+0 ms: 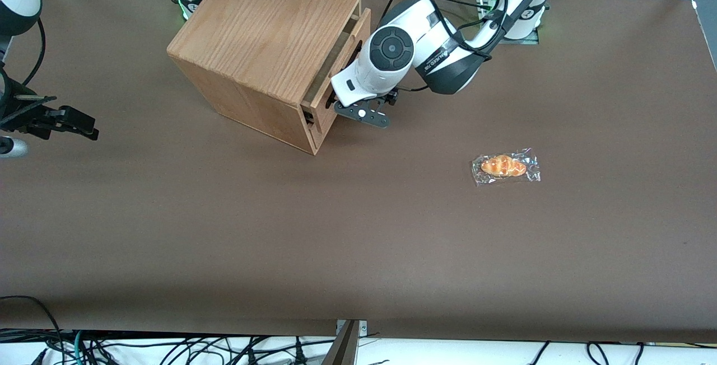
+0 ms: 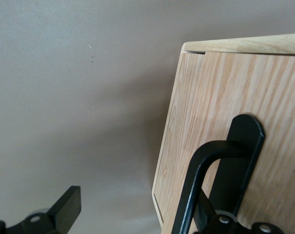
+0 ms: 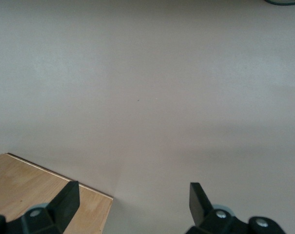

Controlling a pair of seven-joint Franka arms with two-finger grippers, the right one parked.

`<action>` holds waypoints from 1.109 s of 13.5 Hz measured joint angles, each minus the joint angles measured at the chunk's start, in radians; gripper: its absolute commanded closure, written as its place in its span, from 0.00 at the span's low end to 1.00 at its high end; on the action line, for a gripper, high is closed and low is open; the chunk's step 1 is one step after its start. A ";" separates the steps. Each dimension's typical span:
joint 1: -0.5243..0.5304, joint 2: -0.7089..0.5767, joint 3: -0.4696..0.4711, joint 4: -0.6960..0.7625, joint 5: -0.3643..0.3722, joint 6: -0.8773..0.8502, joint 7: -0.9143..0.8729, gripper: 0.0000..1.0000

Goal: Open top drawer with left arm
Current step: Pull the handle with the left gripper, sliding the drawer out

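The oak cabinet stands toward the back of the brown table. Its top drawer sits out from the cabinet body by a narrow gap, its front panel carrying a thin black bar handle. My left arm reaches down in front of the drawer, and its gripper is at the end of the handle nearer the front camera. The gripper is open. One finger hangs over bare table off the panel's edge; the other is tucked by the bar against the panel.
A bread roll in clear wrap lies on the table nearer the front camera, toward the working arm's end. Lower drawer fronts show under the top one. Cables run along the table's front edge.
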 measured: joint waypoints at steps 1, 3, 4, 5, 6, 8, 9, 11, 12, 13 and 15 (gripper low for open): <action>0.004 -0.002 0.000 -0.003 0.000 0.000 0.000 0.00; 0.014 -0.009 0.000 -0.014 0.000 -0.001 0.002 0.00; 0.020 -0.015 0.000 -0.022 0.000 -0.001 0.003 0.00; 0.026 -0.021 0.000 -0.028 0.000 -0.001 0.005 0.00; 0.031 -0.025 0.000 -0.034 0.000 -0.001 0.006 0.00; 0.042 -0.033 0.000 -0.046 0.000 -0.001 0.007 0.00; 0.049 -0.039 0.000 -0.052 0.001 -0.001 0.008 0.00; 0.064 -0.052 0.000 -0.067 0.001 -0.001 0.015 0.00; 0.071 -0.055 0.000 -0.073 0.001 -0.001 0.018 0.00; 0.077 -0.058 0.000 -0.076 0.001 -0.003 0.020 0.00; 0.085 -0.062 0.000 -0.079 0.001 -0.008 0.021 0.00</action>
